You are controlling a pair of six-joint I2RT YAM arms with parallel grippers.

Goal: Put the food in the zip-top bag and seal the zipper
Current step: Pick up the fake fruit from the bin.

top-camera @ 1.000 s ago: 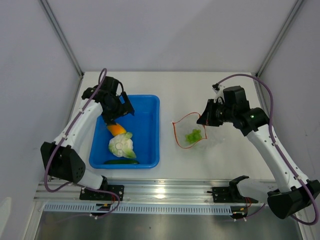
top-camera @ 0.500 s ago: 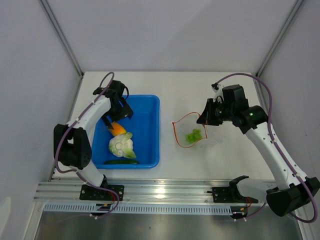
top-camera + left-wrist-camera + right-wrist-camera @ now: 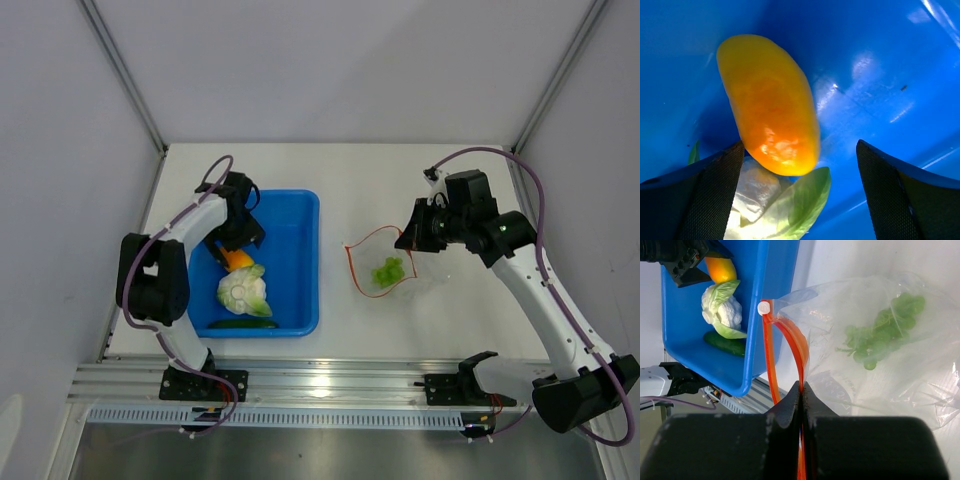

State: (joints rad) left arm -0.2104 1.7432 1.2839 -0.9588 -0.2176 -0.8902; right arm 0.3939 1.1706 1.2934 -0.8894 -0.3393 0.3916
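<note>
I think my job right now is to grab the fruit, so here is how I want to do it well. In the blue tray (image 3: 300,255) on the left, the cucumber (image 3: 243,323) lies by the near wall. The cabbage head (image 3: 243,290) sits just behind it. The orange-yellow fruit (image 3: 767,105) lies behind that, with its near end right against a cabbage leaf.

I should bring the left gripper (image 3: 799,145) down a bit more, so the pads meet the fat middle of the fruit and not its tip. The fruit looks smooth and round, so it may slip out if I pinch the end. I must also not catch the leaf.

The left gripper is wide apart, with one finger on each side of the fruit. It holds nothing. I cannot tell if the left finger touches the fruit.

To the right of the tray, the zip-top bag (image 3: 920,365) lies on the table with the grape bunch (image 3: 387,271) inside it. The right gripper (image 3: 801,390) is pinched tight on the zipper (image 3: 790,342) and holds the mouth up and open toward the tray.
</note>
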